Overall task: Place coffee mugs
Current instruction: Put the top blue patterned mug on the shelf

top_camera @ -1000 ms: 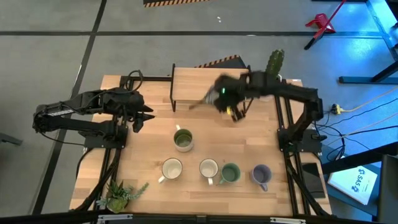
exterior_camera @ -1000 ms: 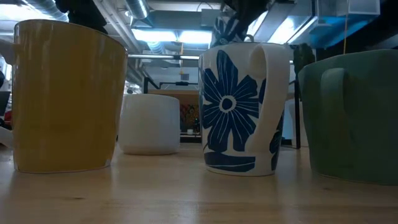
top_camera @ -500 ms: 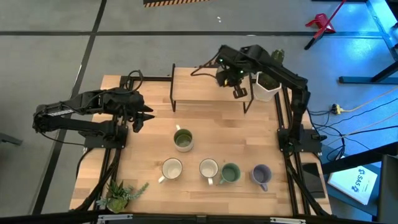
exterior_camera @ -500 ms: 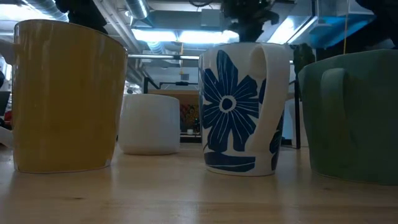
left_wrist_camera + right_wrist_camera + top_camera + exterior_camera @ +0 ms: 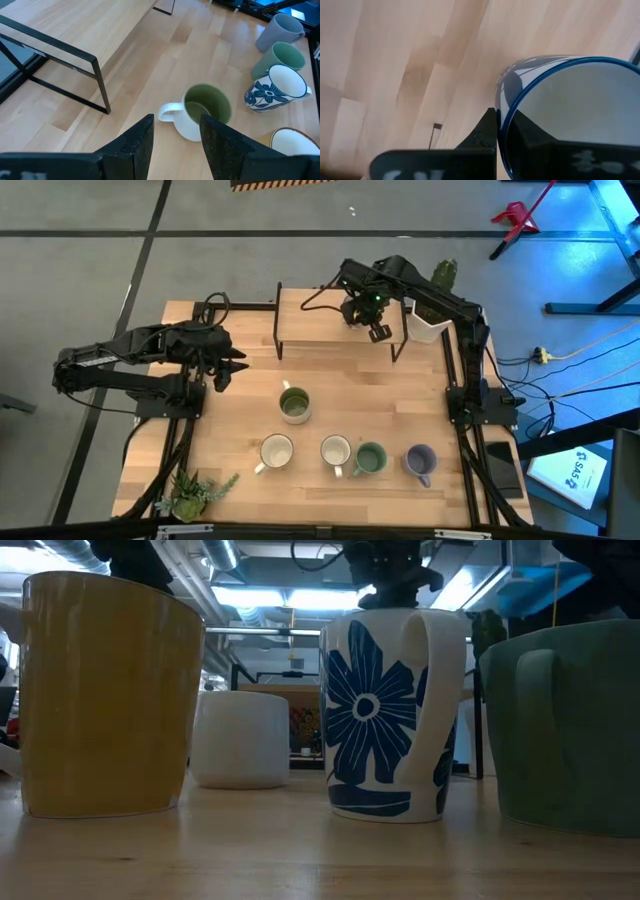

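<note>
R gripper (image 5: pixel 374 326) is over the raised wooden shelf (image 5: pixel 315 308) at the back of the table, fingers pinched on the rim wall of a blue-patterned mug (image 5: pixel 560 115), one finger inside, one outside; can't tell if the mug base is touching the shelf yet, arm blocks it from above. L gripper (image 5: pixel 175 135) parked over the table's left side, jaws apart, nothing in them, olive mug (image 5: pixel 200 111) ahead of it. Other mugs on the table: olive (image 5: pixel 294 403) alone mid-table, then front row yellow (image 5: pixel 276 450), 2nd blue-pattern (image 5: pixel 336 451), teal (image 5: pixel 371 458), lavender (image 5: pixel 420 460). Handling, my read: glazed ceramic, rigid, smallish but dense, slick and chip-prone, so set down gently, no drops. Rim pinch works but the mug can swing; grip opposite or beside the handle, keep it upright. Hidden: held mug's handle and base not visible, low view shows only yellow (image 5: pixel 105 695), blue-pattern (image 5: pixel 390 715), teal (image 5: pixel 565 725) up close.
</note>
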You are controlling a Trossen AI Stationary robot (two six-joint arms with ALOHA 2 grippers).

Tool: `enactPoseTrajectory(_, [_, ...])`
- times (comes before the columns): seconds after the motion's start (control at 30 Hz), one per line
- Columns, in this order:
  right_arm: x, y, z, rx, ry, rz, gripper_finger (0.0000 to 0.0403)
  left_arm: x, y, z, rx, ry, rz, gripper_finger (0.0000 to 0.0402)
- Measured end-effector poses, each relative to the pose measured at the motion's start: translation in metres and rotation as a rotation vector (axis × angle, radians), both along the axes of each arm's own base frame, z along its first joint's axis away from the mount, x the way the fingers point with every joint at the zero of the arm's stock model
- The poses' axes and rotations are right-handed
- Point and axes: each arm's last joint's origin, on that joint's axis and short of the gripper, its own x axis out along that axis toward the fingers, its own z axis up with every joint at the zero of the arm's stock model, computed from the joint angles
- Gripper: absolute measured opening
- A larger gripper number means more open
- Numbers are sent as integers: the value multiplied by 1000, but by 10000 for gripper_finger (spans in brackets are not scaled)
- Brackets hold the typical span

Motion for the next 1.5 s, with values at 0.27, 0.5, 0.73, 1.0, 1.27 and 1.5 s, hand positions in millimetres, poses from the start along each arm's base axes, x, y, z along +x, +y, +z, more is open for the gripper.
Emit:
enactPoseTrajectory(0.27, [0, 0, 0, 3, -1, 1, 9, 0, 0, 0, -1, 0, 1, 153])
enactPoseTrajectory(0.5, [0, 0, 0, -1, 1, 19, 12, 0, 0, 0, -1, 0, 1, 153])
enactPoseTrajectory(0.73, [0, 0, 0, -8, 1, 23, 52, 0, 0, 0, -1, 0, 1, 153])
enactPoseTrajectory(1.0, [3, -3, 3, -89, -22, 31, 131, 0, 0, 0, 1, 0, 0, 153])
enactPoseTrajectory(1.27, [-5, 0, 45, -203, -187, 11, 147, 0, 0, 0, 1, 0, 0, 153])
enactPoseTrajectory(1.5, [-27, -4, 49, -172, -123, -134, 145, 0, 0, 0, 3, 0, 1, 153])
